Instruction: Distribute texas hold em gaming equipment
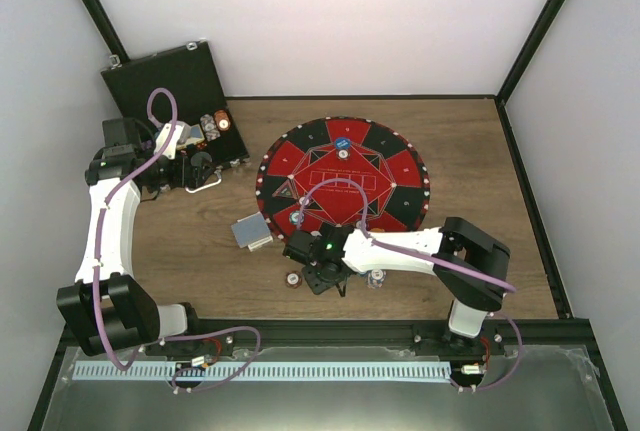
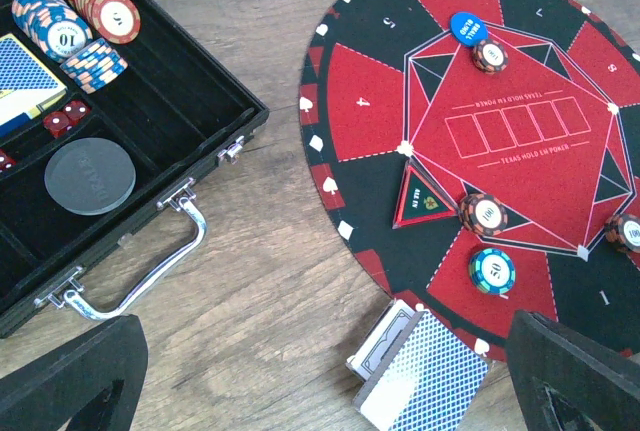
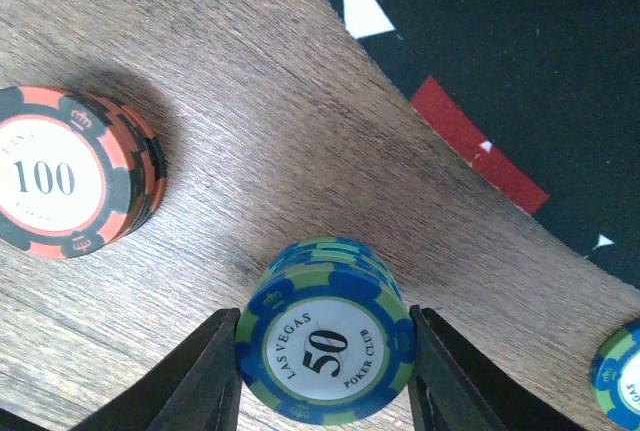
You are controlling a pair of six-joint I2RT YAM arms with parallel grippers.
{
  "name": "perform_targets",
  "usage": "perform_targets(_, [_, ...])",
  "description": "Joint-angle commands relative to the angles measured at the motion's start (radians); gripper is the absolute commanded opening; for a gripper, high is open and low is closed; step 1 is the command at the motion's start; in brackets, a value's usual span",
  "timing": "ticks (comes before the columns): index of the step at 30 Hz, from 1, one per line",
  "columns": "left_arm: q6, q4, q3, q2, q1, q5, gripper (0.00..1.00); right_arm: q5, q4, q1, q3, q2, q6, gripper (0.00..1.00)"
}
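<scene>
I've got the right gripper pinched on the blue-green 50 chip stack, standing on the wooden table just off the mat near the 100 stack, left gripper spread idle; probably placing a stake, so next I open evenly and rise straight

Wood-grain table, plain white walls on three sides, black corner posts, even light.

right wrist: 100 stack clipped by left edge; blue chip clipped at right edge, value unreadable. left wrist: card deck cut by bottom edge. top view: 50 stack hidden under right gripper.
</scene>
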Motion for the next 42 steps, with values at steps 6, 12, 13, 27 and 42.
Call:
perform_targets(6, [0.006,-0.001,0.002,-0.008,0.005,0.014,1.00,0.034,-0.033,0.005,0.032,-0.023,0.004,0.28])
perform_targets(12, [0.001,-0.002,0.006,-0.006,0.005,0.018,1.00,0.059,-0.084,-0.014,0.079,-0.057,-0.014,0.18])
perform_targets(13, [0.000,-0.001,0.007,-0.006,0.004,0.018,1.00,0.065,-0.091,-0.027,0.089,-0.063,-0.021,0.17])
perform_targets(27, [-0.006,-0.009,0.017,-0.007,0.005,0.022,1.00,0.138,-0.056,-0.437,0.374,-0.021,-0.275,0.17])
perform_targets(42, [-0.020,-0.002,0.021,0.008,0.005,0.035,1.00,0.060,0.002,-0.775,0.842,0.503,-0.371,0.17])
